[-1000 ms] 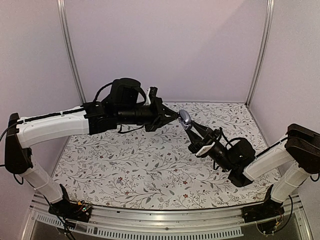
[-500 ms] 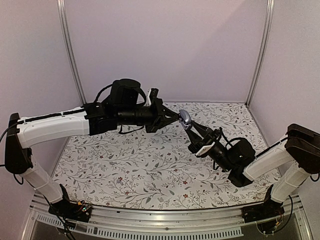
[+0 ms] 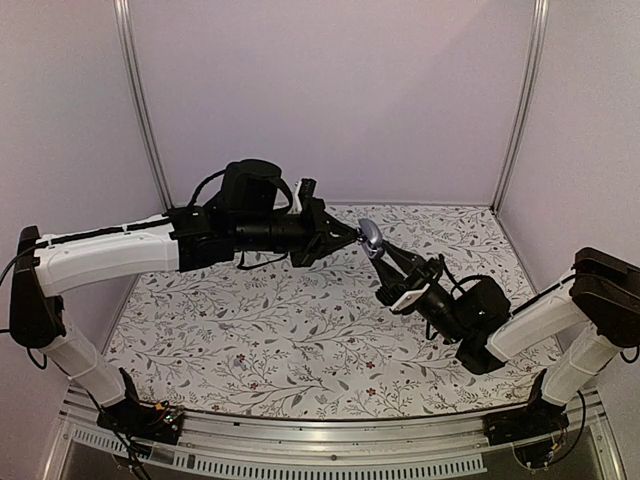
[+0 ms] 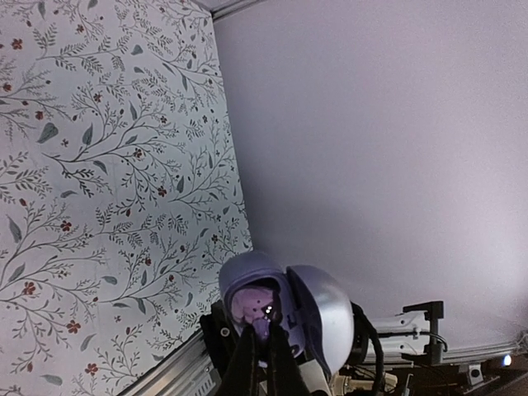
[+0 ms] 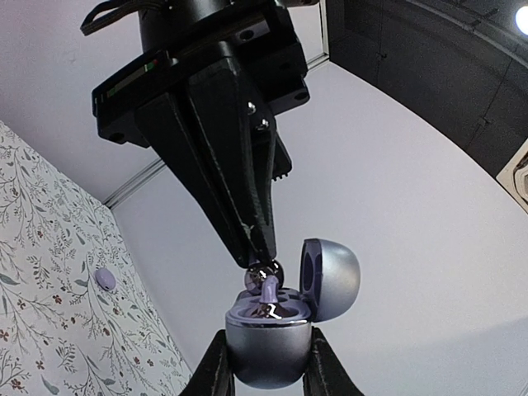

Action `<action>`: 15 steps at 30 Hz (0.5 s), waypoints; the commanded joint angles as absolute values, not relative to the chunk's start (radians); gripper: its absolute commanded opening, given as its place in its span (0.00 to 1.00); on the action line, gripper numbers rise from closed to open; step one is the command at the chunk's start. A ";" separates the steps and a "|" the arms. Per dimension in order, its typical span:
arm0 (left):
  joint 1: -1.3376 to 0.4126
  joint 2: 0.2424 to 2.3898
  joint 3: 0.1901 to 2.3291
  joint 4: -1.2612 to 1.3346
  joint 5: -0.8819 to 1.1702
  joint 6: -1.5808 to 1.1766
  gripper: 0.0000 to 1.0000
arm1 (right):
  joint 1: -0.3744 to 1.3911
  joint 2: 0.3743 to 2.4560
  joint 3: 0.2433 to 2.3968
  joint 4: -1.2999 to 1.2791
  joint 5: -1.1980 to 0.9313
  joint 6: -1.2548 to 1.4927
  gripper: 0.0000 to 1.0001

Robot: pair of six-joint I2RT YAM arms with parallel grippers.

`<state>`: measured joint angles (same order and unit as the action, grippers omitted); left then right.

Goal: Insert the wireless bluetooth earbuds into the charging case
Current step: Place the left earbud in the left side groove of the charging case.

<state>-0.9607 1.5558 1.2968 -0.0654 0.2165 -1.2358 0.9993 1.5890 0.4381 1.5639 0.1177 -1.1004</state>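
Barely nudged since a second ago, with left fingers clenched on one earbud at the mouth of the open charging case gripped mid-air by right fingers; lower straight into the socket before releasing.

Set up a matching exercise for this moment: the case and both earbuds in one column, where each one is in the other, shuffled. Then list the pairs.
Things:
1. charging case
2. earbud at the case mouth
3. other earbud

Places:
A. lying on the floral cloth
B. pinched at the tips of the left gripper
C. held between the fingers of the right gripper, lid open

Pairs: 1-C, 2-B, 3-A
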 commanded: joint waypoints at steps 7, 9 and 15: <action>-0.952 1.577 1.325 -0.095 0.236 -1.231 0.00 | 1.017 1.592 0.450 1.836 0.096 -1.123 0.00; -0.952 1.580 1.321 -0.098 0.239 -1.234 0.00 | 1.017 1.591 0.450 1.836 0.094 -1.122 0.00; -0.945 1.573 1.319 -0.115 0.216 -1.250 0.00 | 1.017 1.586 0.447 1.836 0.086 -1.126 0.00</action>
